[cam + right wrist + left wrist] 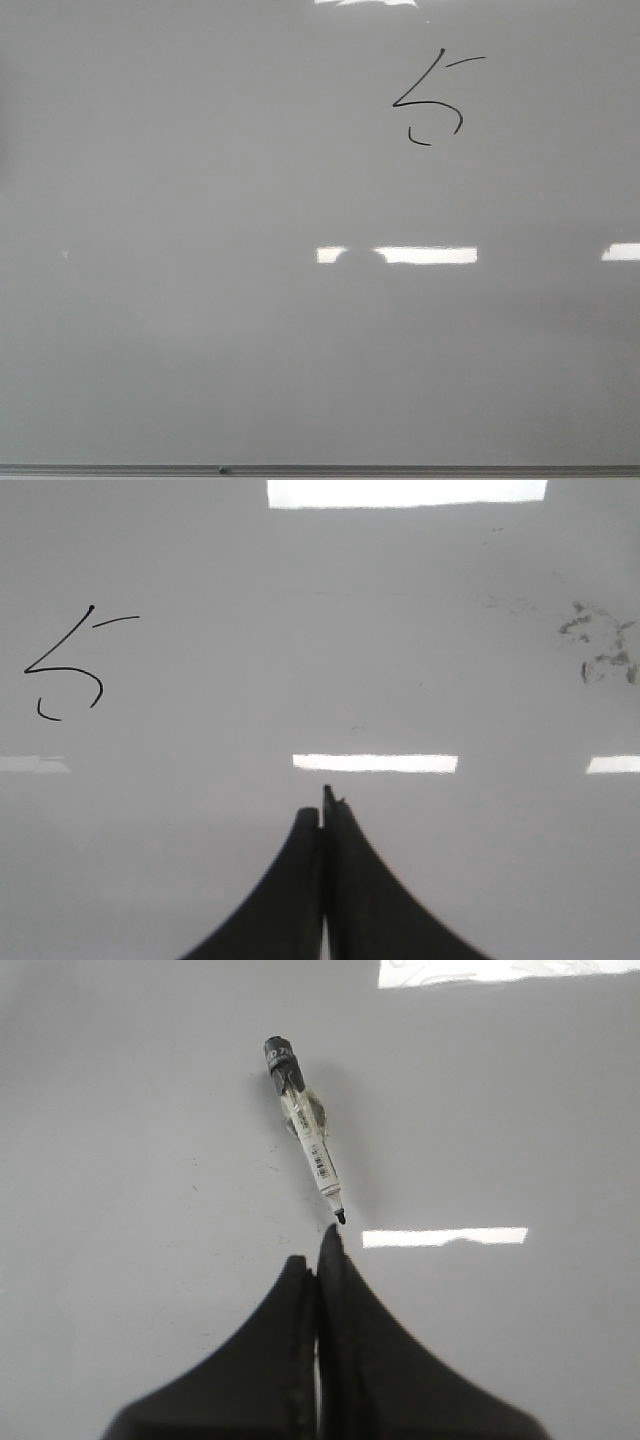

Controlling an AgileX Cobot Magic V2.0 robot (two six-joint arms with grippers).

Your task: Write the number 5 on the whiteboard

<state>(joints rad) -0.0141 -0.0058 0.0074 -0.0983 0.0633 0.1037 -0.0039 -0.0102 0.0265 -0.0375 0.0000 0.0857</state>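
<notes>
Nearest in the front view runs the thin grey metal edge strip (pixel 400 469) of the whiteboard (pixel 200 300), along the bottom of the picture. The pale, glossy board fills the rest of that view. Bright white light reflections (pixel 425 255) lie across its middle, and another sits at the far edge. No arm shows in the front view.

Farther back and to the right, the number 5 (pixel 435 100) stands in thin black line: a slanted stem, a short separate dash at its top, and an open curved belly below. It also shows in the right wrist view, well away from the right pincer (pixel 324 805), whose two dark fingers are pressed together with nothing between them. Faint grey smudges (pixel 600 645) mark the board far from the digit in that view.

In the left wrist view the left pincer (pixel 318 1255) is likewise closed, fingers touching and empty. Just beyond its tips a marker (pixel 305 1140) lies flat on the board, uncapped, its black tip pointing toward the pincer and close to it but not touching.
</notes>
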